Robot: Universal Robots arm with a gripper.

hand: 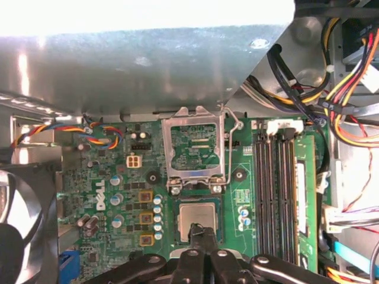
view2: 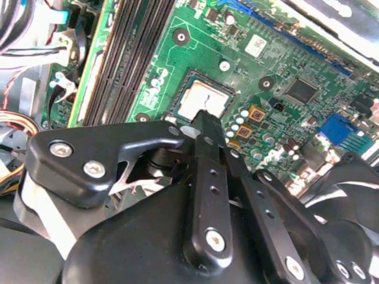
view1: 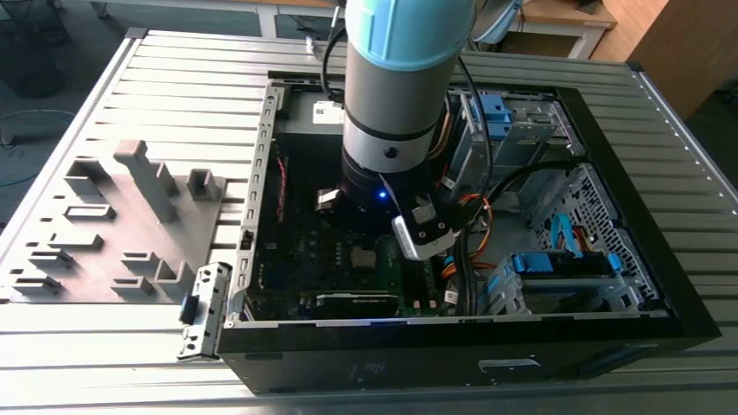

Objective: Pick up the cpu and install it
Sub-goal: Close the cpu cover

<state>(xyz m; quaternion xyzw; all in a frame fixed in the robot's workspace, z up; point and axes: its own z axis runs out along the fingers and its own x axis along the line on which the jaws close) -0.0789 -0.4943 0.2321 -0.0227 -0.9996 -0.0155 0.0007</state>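
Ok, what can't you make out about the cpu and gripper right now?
1. First wrist view: the gripper covers part of the cpu, so contact is unclear.
2. Second wrist view: the gripper hides that part too; seating unclear.
3. Exterior view: I can't make out the gripper's tip.

White logo lettering on green motherboard; small white sticker, print too small to read.

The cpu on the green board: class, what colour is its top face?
The cpu has a dull silver-grey face, clearest in the first wrist view.
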